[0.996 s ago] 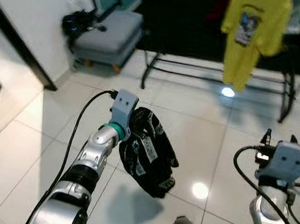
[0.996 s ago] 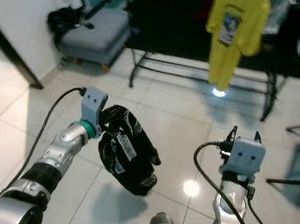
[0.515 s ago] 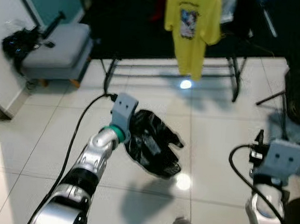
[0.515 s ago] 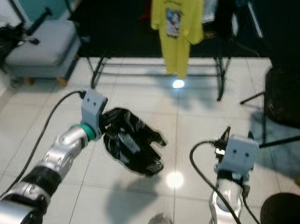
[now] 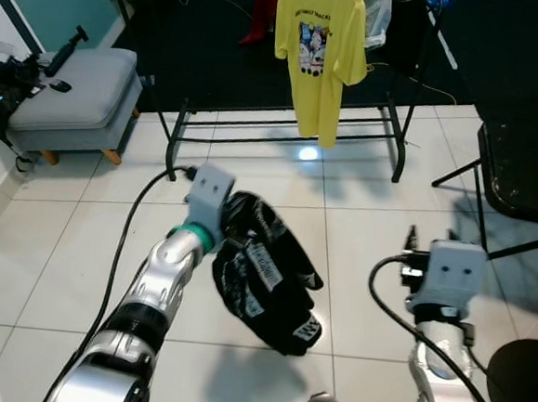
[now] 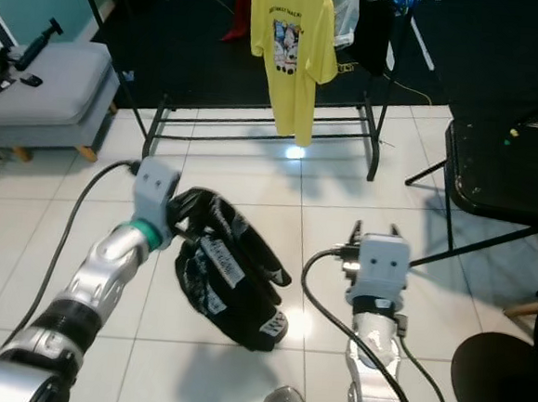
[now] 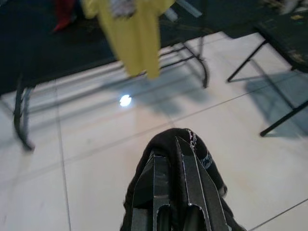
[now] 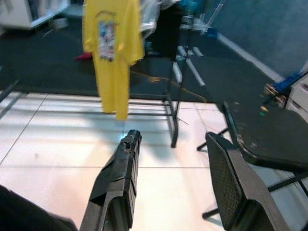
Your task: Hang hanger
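Note:
My left gripper [image 5: 231,219] is shut on a bundled black garment [image 5: 264,283] with white labels, which hangs from it above the tiled floor. In the left wrist view the black cloth [image 7: 202,163] drapes over both closed fingers [image 7: 161,178]; no hanger can be made out in it. Straight ahead stands a black clothes rack [image 5: 401,137] with a yellow T-shirt [image 5: 317,39] hanging on it. My right gripper [image 8: 126,159] is raised at the right with nothing in it, its fingers apart and pointing toward the rack.
A grey padded stool [image 5: 71,88] and a black bag [image 5: 0,87] stand at the left. A black table [image 5: 525,151] and a mesh-backed chair [image 8: 236,192] are at the right, with a round black seat [image 5: 527,381] beside my right arm. Open tile lies before the rack.
The camera has swung right, so the rack and yellow shirt now sit ahead. The black garment has swung lower under my left gripper. The right arm has drawn slightly inward.

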Tool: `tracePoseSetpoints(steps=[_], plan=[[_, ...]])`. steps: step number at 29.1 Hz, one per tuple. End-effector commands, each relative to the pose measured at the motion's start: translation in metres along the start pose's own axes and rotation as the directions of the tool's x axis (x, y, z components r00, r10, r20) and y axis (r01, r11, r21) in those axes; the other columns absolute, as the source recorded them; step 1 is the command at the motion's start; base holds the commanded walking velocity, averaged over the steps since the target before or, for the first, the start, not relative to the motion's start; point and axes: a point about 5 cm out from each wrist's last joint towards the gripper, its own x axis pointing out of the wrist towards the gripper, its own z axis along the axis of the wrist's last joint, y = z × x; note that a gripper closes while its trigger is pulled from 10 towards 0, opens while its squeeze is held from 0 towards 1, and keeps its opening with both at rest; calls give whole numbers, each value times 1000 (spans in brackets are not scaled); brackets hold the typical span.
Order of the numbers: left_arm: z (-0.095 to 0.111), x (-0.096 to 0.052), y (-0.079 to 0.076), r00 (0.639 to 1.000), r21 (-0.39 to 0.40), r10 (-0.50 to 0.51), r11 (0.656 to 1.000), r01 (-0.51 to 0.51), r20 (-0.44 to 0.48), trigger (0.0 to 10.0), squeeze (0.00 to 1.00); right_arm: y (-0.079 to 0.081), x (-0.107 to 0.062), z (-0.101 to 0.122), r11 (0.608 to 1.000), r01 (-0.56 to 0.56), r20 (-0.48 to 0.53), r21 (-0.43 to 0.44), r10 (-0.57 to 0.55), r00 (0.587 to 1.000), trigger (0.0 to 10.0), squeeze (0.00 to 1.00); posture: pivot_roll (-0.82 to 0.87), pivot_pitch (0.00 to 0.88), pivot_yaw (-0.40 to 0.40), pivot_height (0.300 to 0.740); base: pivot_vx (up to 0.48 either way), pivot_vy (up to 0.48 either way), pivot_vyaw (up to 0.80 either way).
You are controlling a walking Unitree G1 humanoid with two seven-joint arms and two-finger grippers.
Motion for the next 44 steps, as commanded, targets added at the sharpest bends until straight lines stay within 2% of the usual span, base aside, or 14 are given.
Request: tracePoseSetpoints(steps=[1, 2, 3, 6, 8, 11, 13, 19, 23, 28, 30, 34, 44], plan=[[3, -4, 9, 998, 14, 51, 999, -51, 26, 10000, 0, 5, 1, -4, 999, -31, -21, 7, 32, 999, 10000, 0, -185, 30, 100, 740, 0, 0, 0], [1, -8, 12, 997, 6, 76, 997, -77, 27, 10000, 0, 8, 5, -3, 999, -53, -19, 10, 53, 998, 10000, 0, -143, 30, 64, 740, 0, 0, 0], [1, -8, 12, 997, 6, 76, 997, -77, 27, 10000, 0, 8, 5, -3, 999, -53, -19, 10, 53, 998, 10000, 0, -143, 30, 64, 740, 0, 0, 0], [-6, -23, 23, 988, -11, 151, 989, -150, 30, 10000, 0, 20, 20, 4, 991, -130, -3, 18, 130, 992, 10000, 0, -76, 35, 1, 740, 0, 0, 0], [-7, -26, 25, 986, -14, 165, 986, -165, 31, 10000, 0, 22, 23, 5, 989, -144, -1, 19, 144, 990, 10000, 0, -68, 36, -8, 740, 0, 0, 0], [-9, -39, 32, 973, -30, 225, 974, -223, 59, 10000, 0, 33, 31, 8, 978, -209, 5, 24, 209, 978, 10000, 0, -7, 36, -57, 740, 0, 0, 0], [-9, -42, 33, 970, -32, 235, 972, -234, 67, 10000, 0, 36, 33, 8, 975, -223, 5, 24, 223, 975, 10000, 0, -7, 36, -57, 740, 0, 0, 0], [-5, -55, 29, 963, 41, 248, 966, -254, 108, 10000, 0, 56, 38, 8, 955, -292, 3, 59, 293, 956, 10000, 0, 44, 39, -76, 740, 0, 0, 0], [2, -54, 25, 965, 75, 231, 967, -242, 123, 10000, 0, 61, 36, 4, 951, -297, -7, 85, 299, 954, 10000, 0, 34, 37, -54, 740, 0, 0, 0], [6, -50, 23, 969, 87, 212, 971, -224, 127, 10000, 0, 60, 32, 1, 954, -287, -12, 91, 289, 957, 10000, 0, 22, 35, -43, 740, 0, 0, 0], [11, -42, 20, 975, 94, 176, 977, -189, 134, 10000, 0, 52, 29, -3, 963, -254, -20, 93, 256, 966, 10000, 0, -7, 31, -18, 740, 0, 0, 0], [14, -39, 18, 978, 95, 162, 980, -175, 134, 10000, 0, 50, 28, -5, 966, -239, -21, 96, 242, 970, 10000, 0, -15, 30, -11, 740, 0, 0, 0], [15, -37, 17, 978, 71, 169, 981, -179, 123, 10000, 0, 45, 32, -4, 969, -219, -14, 114, 222, 975, 10000, 0, -21, 25, -12, 740, 0, 0, -740]])
